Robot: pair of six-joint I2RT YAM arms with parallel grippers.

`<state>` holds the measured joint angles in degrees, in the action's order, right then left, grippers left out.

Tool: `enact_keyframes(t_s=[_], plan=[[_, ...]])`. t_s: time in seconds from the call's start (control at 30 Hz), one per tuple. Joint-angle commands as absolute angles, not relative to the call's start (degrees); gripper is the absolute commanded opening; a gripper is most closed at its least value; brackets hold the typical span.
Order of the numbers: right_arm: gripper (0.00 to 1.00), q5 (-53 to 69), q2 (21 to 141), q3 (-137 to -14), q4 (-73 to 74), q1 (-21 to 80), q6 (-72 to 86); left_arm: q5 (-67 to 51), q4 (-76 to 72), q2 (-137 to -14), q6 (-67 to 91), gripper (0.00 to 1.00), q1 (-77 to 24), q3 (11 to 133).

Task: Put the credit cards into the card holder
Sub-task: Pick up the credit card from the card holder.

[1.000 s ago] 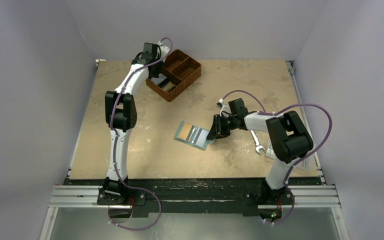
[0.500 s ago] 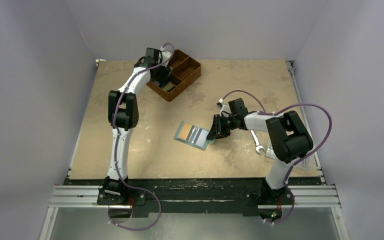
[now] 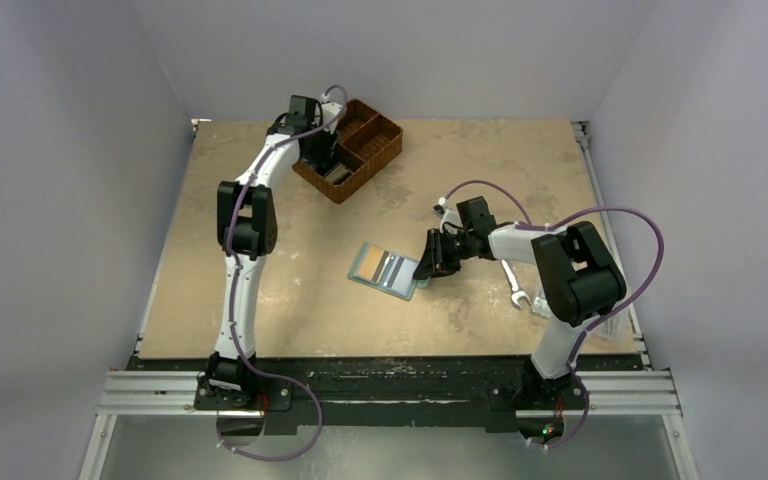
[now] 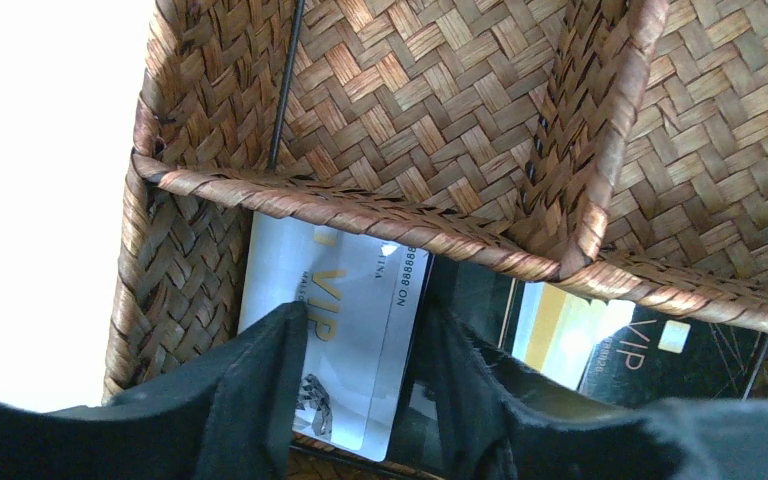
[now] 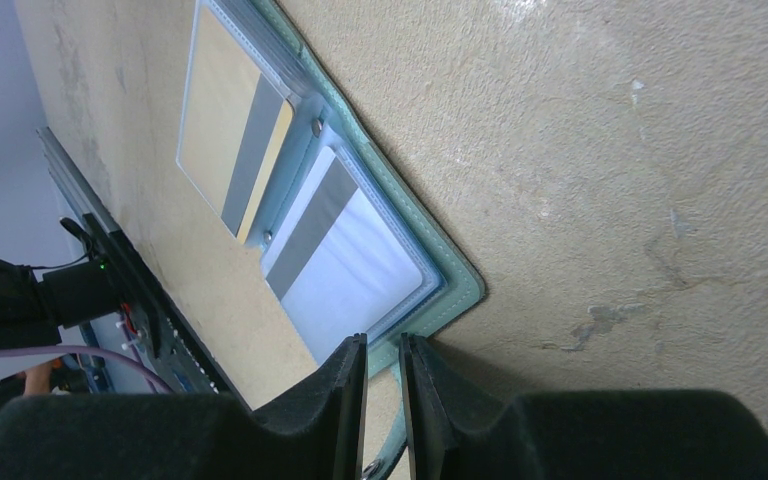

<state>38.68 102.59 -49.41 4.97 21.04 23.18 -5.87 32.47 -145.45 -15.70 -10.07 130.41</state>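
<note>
Our left arm has swung over a little, and now its left gripper [image 4: 365, 320] hangs down inside the basket [image 4: 360, 205] at the far left of the surface [image 3: 260, 290]. Its jaws are open, one on each side of a white card [image 4: 330, 290] that lies in the near-left part of the basket. They have not closed on it yet. A yellowish card [image 4: 560, 320] and a dark card [image 4: 660, 360] lie next to it in the same part. We think this means we are about to pick up the next card.

In the middle, the card holder [image 3: 388, 268] lies open and flat. It has not moved. Two cards already sit in its pockets, a yellowish one [image 5: 230, 140] and a white one [image 5: 350, 260], each with a grey stripe.

Our right gripper [image 5: 383, 350] has stayed put too. Its jaws are nearly closed on the green edge of the holder, and we think they are pinching it to keep it in place.

A silver wrench [image 3: 515, 285] lies further right.

The surface is tan with pale stains. Plain light grey walls [image 3: 80, 200] stand all around.
</note>
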Motion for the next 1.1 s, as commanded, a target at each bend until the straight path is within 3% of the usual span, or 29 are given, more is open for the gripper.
enact_keyframes(t_s=[0.0, 0.4, 0.83, 1.07], plan=[[0.28, 33.75, 105.13, -49.17, 5.76, 21.89, 21.8, -8.82, 36.04, -145.67, -16.09, 0.4, -9.67, 130.73], [0.28, 33.88, 104.69, -48.95, 5.67, 21.94, 21.69, -8.76, 36.37, -139.82, -16.93, 0.15, -9.67, 129.43], [0.28, 34.02, 104.11, -48.74, 5.25, 21.97, 21.93, -7.71, 32.01, -134.12, -14.9, 0.0, -9.67, 125.03], [0.28, 34.01, 103.74, -48.52, 5.14, 21.93, 21.84, -4.22, 29.04, -132.92, -13.49, 0.0, -9.67, 123.6]])
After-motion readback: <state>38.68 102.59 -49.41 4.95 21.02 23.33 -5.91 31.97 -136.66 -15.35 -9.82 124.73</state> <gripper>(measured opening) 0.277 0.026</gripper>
